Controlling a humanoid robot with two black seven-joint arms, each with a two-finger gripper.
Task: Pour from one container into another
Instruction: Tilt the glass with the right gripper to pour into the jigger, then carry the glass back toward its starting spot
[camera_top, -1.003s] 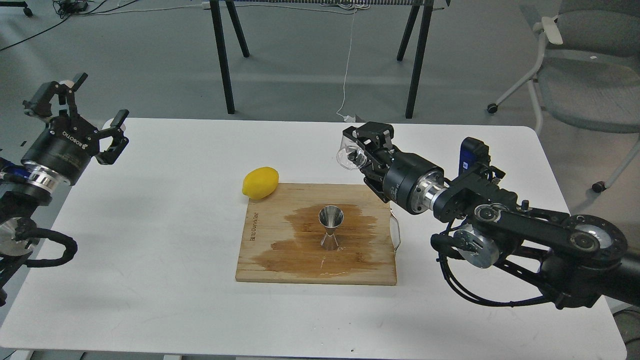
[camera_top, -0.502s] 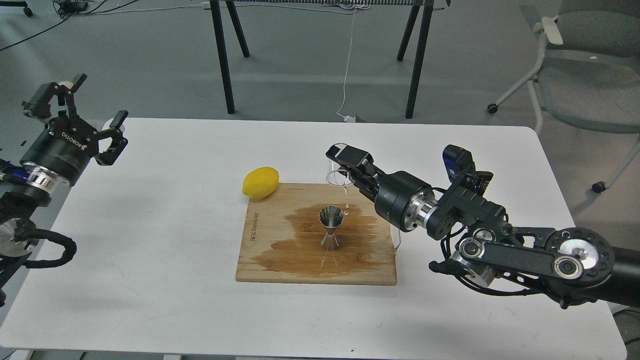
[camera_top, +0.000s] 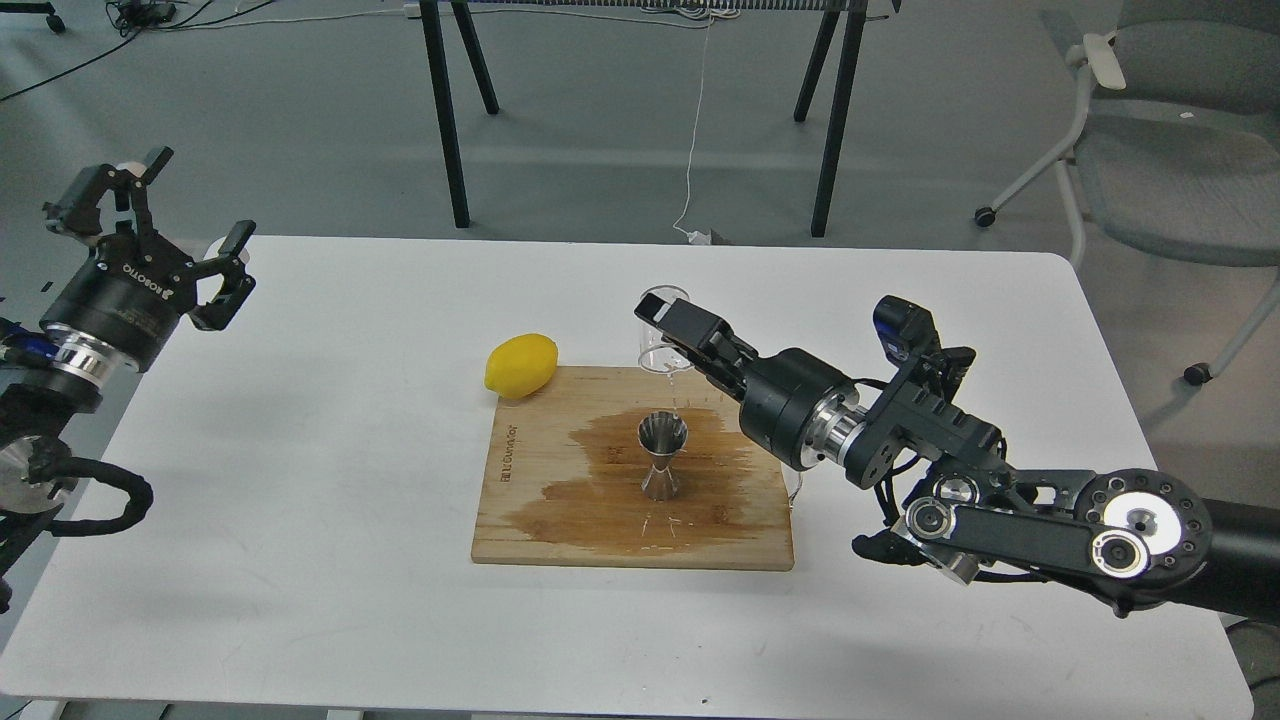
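Note:
The clear cup (camera_top: 660, 335) is tipped mouth-down above the wooden board (camera_top: 560, 520), just behind and above the steel jigger (camera_top: 661, 455). My right gripper (camera_top: 672, 325) is shut on the cup, reaching in from the right. A thin stream of liquid falls from the cup's rim toward the jigger's open top. The jigger stands upright in the middle of a dark wet patch on the board. Far off at the table's left edge, my left gripper (camera_top: 160, 230) hangs open and empty.
A yellow lemon (camera_top: 521, 365) lies at the board's back left corner. The white table (camera_top: 300, 560) carries the board. Beyond the table's far edge stand black trestle legs (camera_top: 445, 110), and an office chair (camera_top: 1150, 130) is at the back right.
My right arm has swung left and lowered, turning the cup from lying sideways to mouth-down over the jigger, and liquid has started to run out. The left arm has stayed still.

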